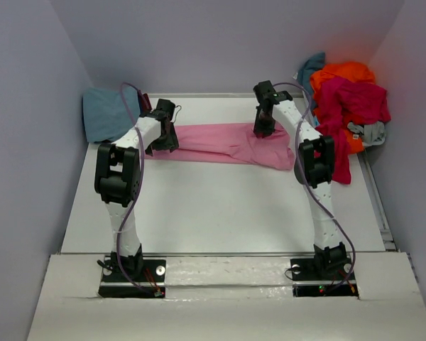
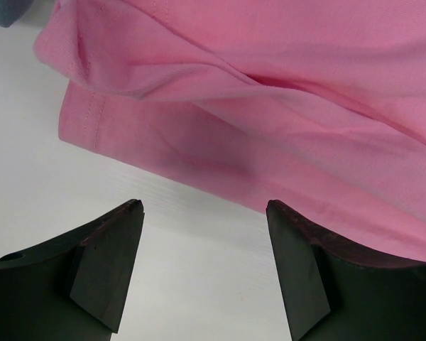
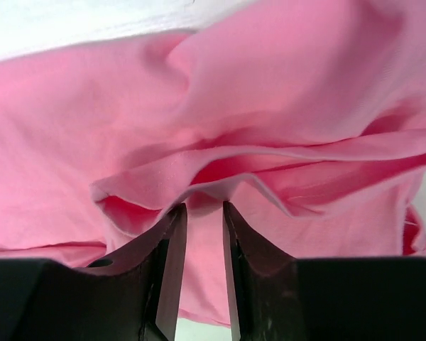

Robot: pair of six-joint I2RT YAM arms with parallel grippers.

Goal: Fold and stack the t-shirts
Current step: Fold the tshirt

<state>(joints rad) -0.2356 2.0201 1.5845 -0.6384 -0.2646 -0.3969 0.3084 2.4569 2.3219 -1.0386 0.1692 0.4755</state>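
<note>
We are mid-fold on the pink shirt [image 1: 224, 142], a band across the table [image 1: 220, 213] toward 12 o'clock: left gripper [image 2: 202, 207] spread at its near hem, right gripper [image 3: 204, 207] nearly pressed together at a raised fold, grip unclear, but it is opening to let go of the shirt and move away next.

both the left arm [image 1: 118, 175] and right arm [image 1: 316, 160] have white links and chunky black joints. a purple cable [image 1: 138, 186] loops along each. black base plates [image 1: 132, 275] with silver screws sit at the near edge of the table [image 1: 220, 213]. the fingers [image 2: 103, 270] are dark wedges.
</note>
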